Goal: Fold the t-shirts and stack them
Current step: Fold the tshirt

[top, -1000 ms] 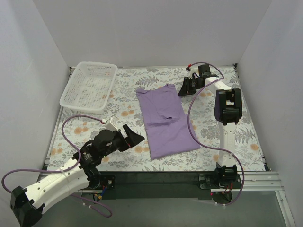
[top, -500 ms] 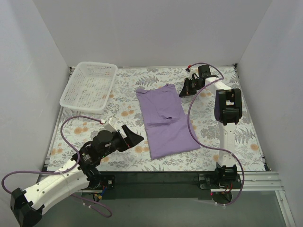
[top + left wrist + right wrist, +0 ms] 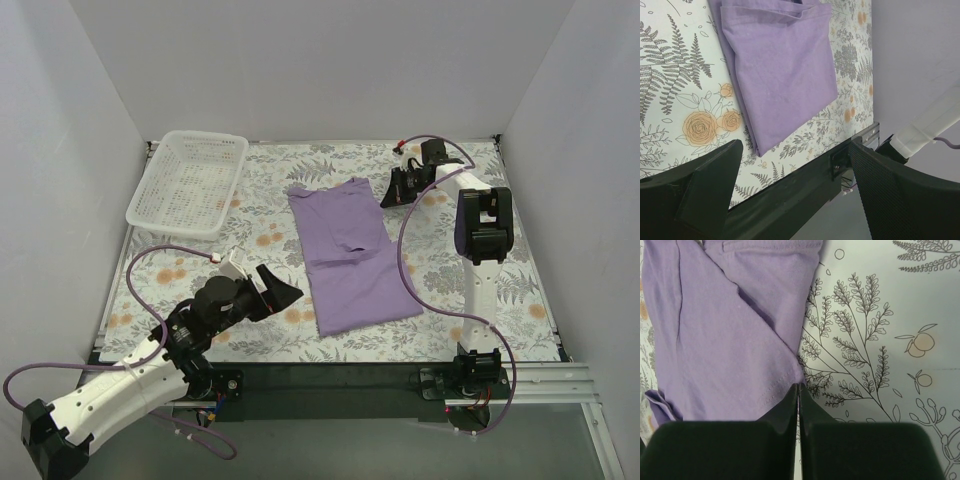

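Observation:
The lavender-purple t-shirt [image 3: 350,250] lies folded lengthwise into a long strip in the middle of the table. It also shows in the left wrist view [image 3: 780,70] and the right wrist view [image 3: 730,330]. My right gripper [image 3: 386,194] is low at the shirt's far right corner. In the right wrist view the gripper [image 3: 799,386] is shut, with the pointed fabric corner pinched at its tips. My left gripper [image 3: 288,291] is open and empty, above the table left of the shirt's near end. In its own view the gripper [image 3: 800,200] shows its jaws wide apart.
A white mesh basket [image 3: 190,180] stands at the far left of the floral tablecloth. The black front rail [image 3: 330,375] runs along the near edge. White walls close in the left, right and back sides. Purple cables hang from both arms.
My right gripper has shifted slightly to the right at the shirt's corner. My left arm has barely moved. The shirt looks unchanged.

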Controlling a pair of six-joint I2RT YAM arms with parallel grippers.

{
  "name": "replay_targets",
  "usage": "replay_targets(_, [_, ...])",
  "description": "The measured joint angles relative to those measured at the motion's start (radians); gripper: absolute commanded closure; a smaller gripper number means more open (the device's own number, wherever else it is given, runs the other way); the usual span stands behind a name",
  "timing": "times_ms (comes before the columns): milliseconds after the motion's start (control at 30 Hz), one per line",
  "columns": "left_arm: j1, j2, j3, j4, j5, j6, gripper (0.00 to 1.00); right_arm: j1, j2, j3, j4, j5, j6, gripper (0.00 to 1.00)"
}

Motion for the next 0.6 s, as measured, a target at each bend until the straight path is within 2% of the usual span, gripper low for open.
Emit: replay_targets(600, [0.000,-0.031,0.000,-0.003,-0.007,0.003,0.13,0.000,-0.092,-0.045,-0.022,-0.010,-0.014,0.99])
